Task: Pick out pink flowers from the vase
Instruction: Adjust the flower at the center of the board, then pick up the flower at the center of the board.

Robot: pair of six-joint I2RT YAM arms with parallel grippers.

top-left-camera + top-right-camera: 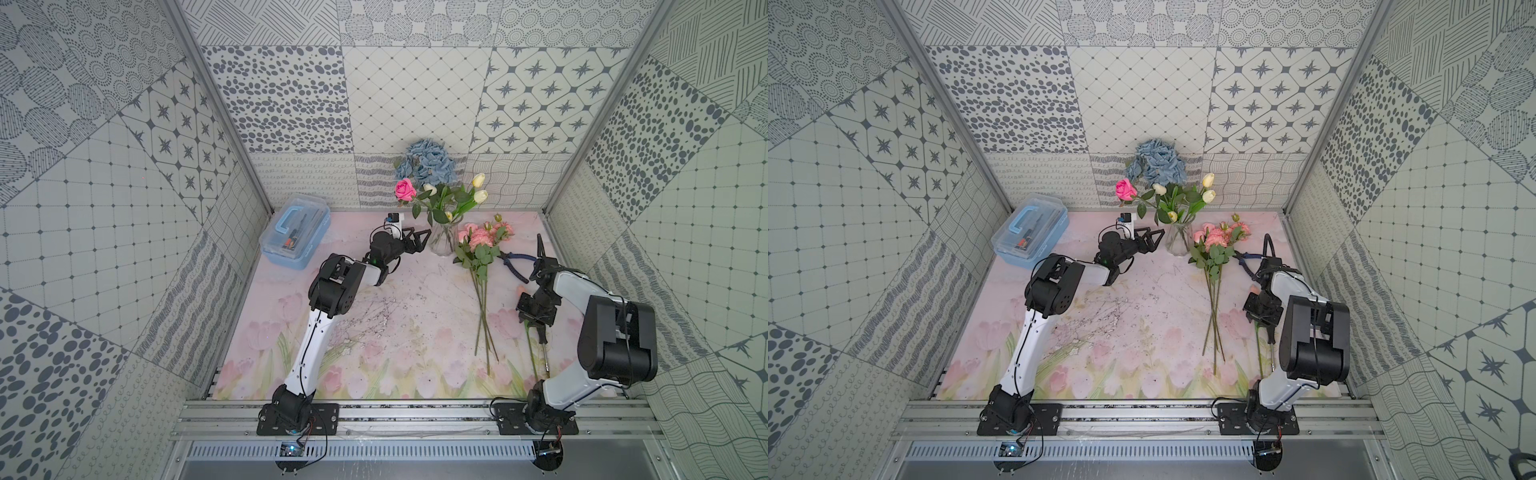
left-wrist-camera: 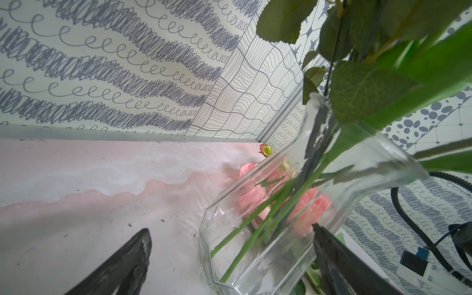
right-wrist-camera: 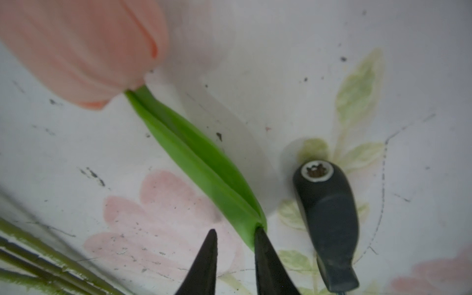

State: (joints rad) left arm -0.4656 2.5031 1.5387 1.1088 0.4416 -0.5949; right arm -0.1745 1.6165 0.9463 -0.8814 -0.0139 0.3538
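Salmon bud (image 3: 76, 51) visible in right wrist view and both top views

Vase (image 1: 441, 244) upright; one bright pink rose (image 1: 405, 190) inside.
Clear ribbed glass, at bench (image 1: 395, 291) rear. Salmon-pink roses (image 1: 482, 239) lie flat on the bench just beside the vase, stems toward the front edge.

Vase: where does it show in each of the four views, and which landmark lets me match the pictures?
In a top view: the vase stands at the back centre of the table.
In a top view: the same place.
Left wrist: close up and large, with green stems inside.
Right wrist: not in it.
Landmark: the pink flowers lying beside it, seen through the glass in the left wrist view.
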